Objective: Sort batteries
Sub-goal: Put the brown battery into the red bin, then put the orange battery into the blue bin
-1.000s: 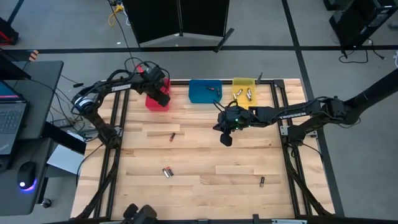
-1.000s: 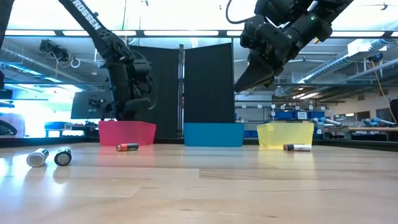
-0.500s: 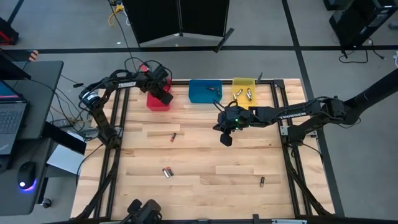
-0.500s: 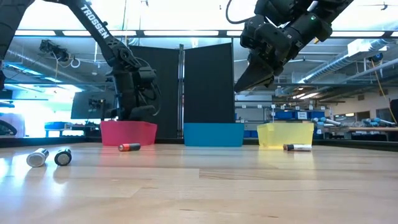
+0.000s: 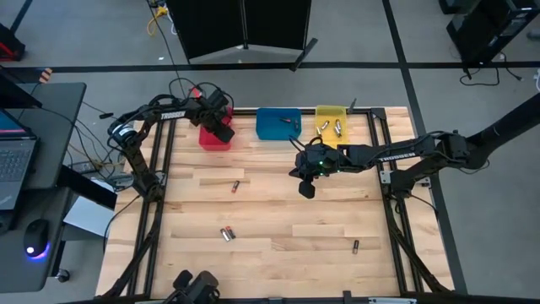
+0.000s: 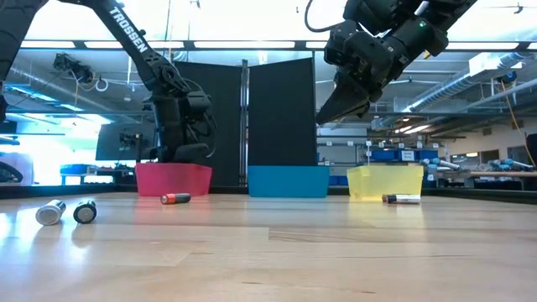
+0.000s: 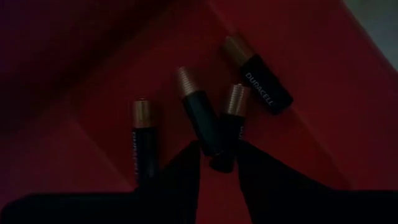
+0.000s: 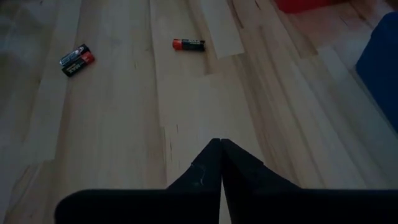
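High view: left gripper (image 5: 221, 128) reaches down into red bin (image 5: 208, 141), fingers parted over four batteries (image 7: 199, 118). Right gripper (image 5: 306, 189), fingers pressed together and empty, hovers mid-table; loose batteries (image 5: 226, 233) lie on table (image 5: 278, 211).

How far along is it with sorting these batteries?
Partly done. Four Duracell cells lie in the red bin, where the left gripper hovers open; others sit in the yellow bin. The right gripper is shut and empty. Four loose batteries remain on the table.
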